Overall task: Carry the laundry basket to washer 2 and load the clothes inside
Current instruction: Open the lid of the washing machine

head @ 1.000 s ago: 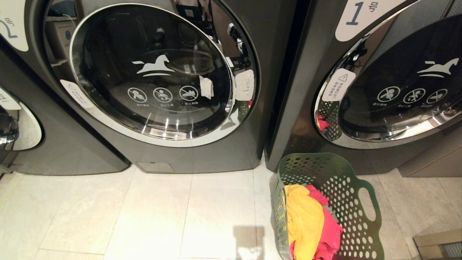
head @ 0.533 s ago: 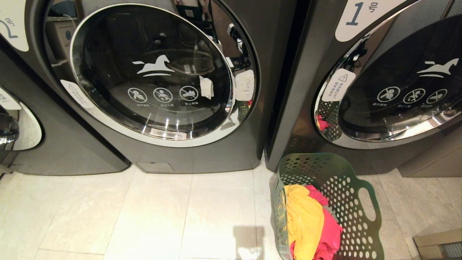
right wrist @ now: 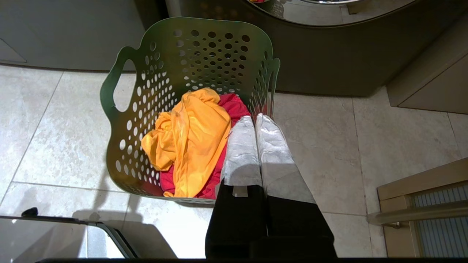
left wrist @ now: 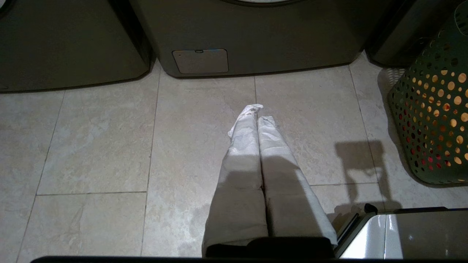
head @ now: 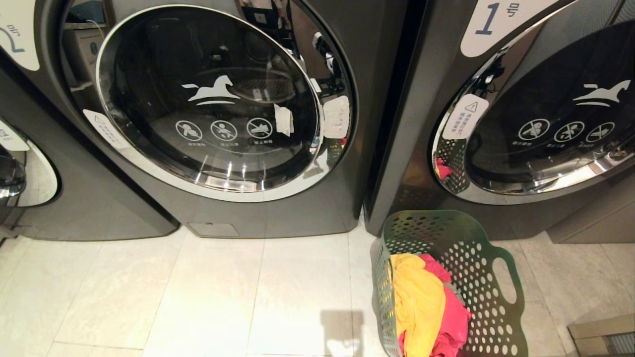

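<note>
The green laundry basket (head: 488,233) stands on the tile floor before the gap between the two washers, nearer the right one. In it lie the clothes: a yellow-orange garment (head: 419,302) over a pink-red one (head: 454,317). Washer 2 (head: 307,218) fills the left-centre, its round chrome-ringed glass door (head: 208,99) closed. My left gripper (left wrist: 257,113) is shut and empty above bare floor in front of washer 2, with the basket (left wrist: 431,120) off to its side. My right gripper (right wrist: 255,118) is shut and empty over the basket (right wrist: 204,47) rim, beside the yellow-orange garment (right wrist: 193,138).
The washer labelled 1 (head: 412,124) stands right behind the basket. Another machine (head: 30,178) sits at the far left. A low wooden frame (right wrist: 420,204) is on the floor right of the basket. My white base corner (left wrist: 402,233) shows near the floor.
</note>
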Available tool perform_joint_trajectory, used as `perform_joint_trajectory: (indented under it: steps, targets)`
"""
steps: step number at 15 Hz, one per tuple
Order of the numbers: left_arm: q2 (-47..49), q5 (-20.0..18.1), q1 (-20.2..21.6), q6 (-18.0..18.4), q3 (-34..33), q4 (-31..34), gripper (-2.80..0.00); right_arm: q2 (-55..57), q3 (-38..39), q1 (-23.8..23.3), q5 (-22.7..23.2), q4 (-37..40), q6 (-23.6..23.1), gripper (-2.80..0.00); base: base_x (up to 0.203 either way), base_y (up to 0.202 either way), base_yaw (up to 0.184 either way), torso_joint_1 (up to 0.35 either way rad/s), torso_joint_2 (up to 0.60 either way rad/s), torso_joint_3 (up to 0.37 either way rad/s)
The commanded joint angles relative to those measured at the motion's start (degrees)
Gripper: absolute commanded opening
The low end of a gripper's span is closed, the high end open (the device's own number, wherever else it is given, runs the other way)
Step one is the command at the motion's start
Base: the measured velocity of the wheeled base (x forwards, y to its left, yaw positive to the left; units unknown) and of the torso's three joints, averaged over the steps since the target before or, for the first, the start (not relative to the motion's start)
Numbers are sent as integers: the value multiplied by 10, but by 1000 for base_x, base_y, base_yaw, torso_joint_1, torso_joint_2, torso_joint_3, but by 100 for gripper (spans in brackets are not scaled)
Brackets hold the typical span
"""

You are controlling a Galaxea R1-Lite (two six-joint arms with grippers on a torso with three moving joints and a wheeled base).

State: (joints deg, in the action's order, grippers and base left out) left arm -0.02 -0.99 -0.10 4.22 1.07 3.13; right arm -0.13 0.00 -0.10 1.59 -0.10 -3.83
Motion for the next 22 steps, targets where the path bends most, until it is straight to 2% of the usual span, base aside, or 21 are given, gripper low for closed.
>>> perform_joint_trajectory:
  steps: [1, 10, 22]
  targets:
    - [1, 0, 0, 0, 1, 0, -280, 0, 1, 0, 2, 0, 0, -280, 0, 0, 0, 0, 0, 0]
    - [1, 7, 0, 4, 0, 0, -280, 0, 1, 0, 1, 1, 1, -280, 0, 0, 0, 1, 1, 16]
    - [1, 8, 0, 3, 1, 0, -280, 0, 0, 0, -3, 1, 7, -280, 0, 0, 0, 2, 4, 196]
